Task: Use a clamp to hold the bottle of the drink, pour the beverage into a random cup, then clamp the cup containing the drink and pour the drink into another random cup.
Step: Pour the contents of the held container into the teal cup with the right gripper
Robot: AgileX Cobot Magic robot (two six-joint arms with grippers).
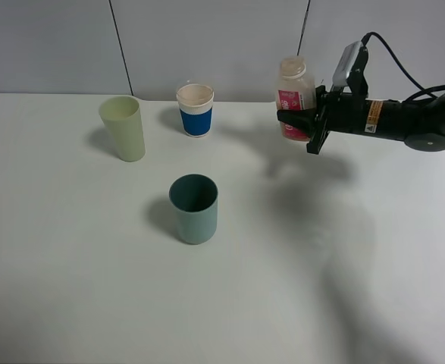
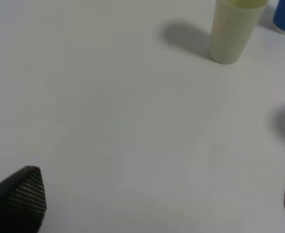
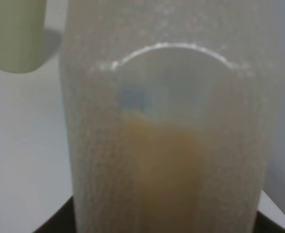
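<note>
- The right gripper [image 1: 296,125] is clamped on the bottle [image 1: 294,95], its black fingers closed around the lower part of the body, over the pink label
- The bottle stands upright in that grip, lifted clear of the white table [image 1: 70,288], over the far right part of it; its shadow falls on the surface below and a little nearer the camera
- In the right wrist view the bottle [image 3: 166,121] fills nearly the whole picture: a cloudy, textured wall with an orange-brown drink showing through its lower half
- The right arm [image 1: 393,120] reaches in level from the right edge, with a cable looping above it
- Three cups stand upright on the table, all well apart from the bottle and from each other
- The pale green cup [image 1: 123,127] stands far left; it also shows in the corner of the right wrist view [image 3: 16,34] and in the left wrist view [image 2: 232,31]
- The paper cup [image 1: 195,110], white with a blue band, stands between the green one and the bottle, at the back
- The teal cup [image 1: 194,208] stands nearest the camera, about mid-table
- All three cups look empty as far as their mouths can be seen
- The left gripper [image 2: 154,201] has its jaws spread wide with nothing between them, above bare table surface; it does not appear in the high view
</note>
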